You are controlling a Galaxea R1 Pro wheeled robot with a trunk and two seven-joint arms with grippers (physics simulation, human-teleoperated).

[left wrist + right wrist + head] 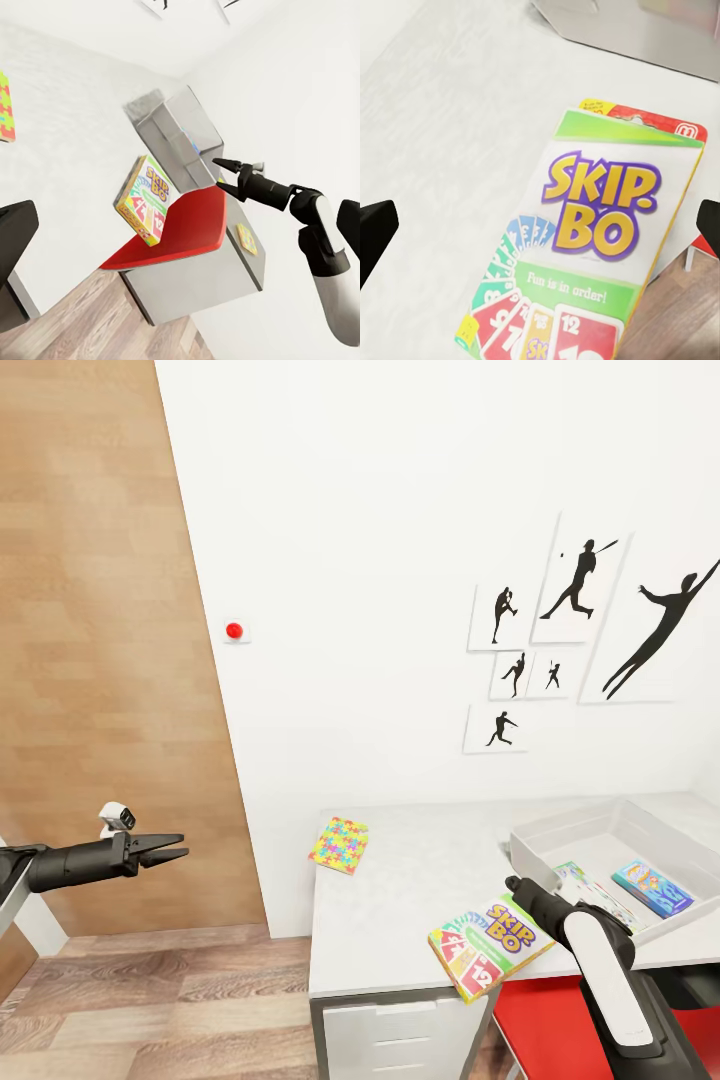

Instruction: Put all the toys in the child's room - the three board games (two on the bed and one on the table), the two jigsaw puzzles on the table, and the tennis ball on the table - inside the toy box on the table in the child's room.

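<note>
The Skip-Bo game box (490,948) lies flat at the table (400,920) front edge, one corner overhanging, near the toy box (560,832). The right pincer (514,884) hovers spread above it. Light, stiff, slick cardboard: best pinched across its overhanging edge.

Your left arm (60,862) is stretched out level, well off to the side; left gripper (168,850) is open, its fingers spread wide apart. Your right arm (610,980) reaches forward and down, right gripper (222,169) with its fingers spread wide apart.
</note>
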